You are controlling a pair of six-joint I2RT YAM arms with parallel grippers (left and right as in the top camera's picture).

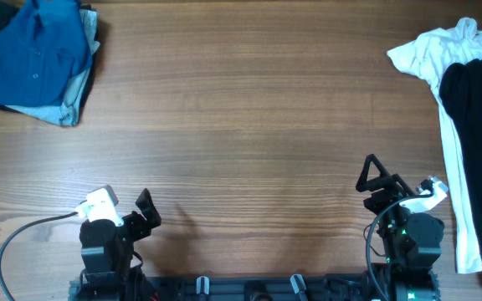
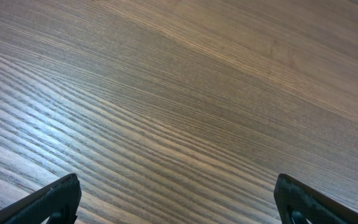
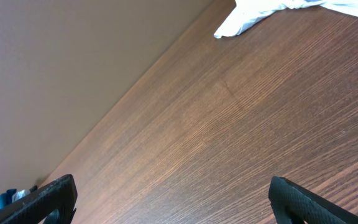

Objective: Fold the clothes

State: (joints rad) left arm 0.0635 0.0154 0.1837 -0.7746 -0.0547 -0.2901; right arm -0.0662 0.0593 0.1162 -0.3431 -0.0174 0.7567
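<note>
Rightward, black T-shirt [image 1: 479,142] atop white T-shirt [image 1: 440,52]; left gripper [image 1: 146,209] and right gripper [image 1: 375,177] empty, fingers wide apart

A wooden table [image 1: 241,125] carries a blue buttoned shirt [image 1: 32,54], crumpled at its far left corner, on top of a paler blue cloth [image 1: 72,107]. A white T-shirt [image 1: 429,54] lies along the right edge.

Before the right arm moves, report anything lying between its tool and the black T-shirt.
Only bare table, then a strip of the white T-shirt edging the black T-shirt on the side facing the right tool. Nothing upright blocks the way.
</note>
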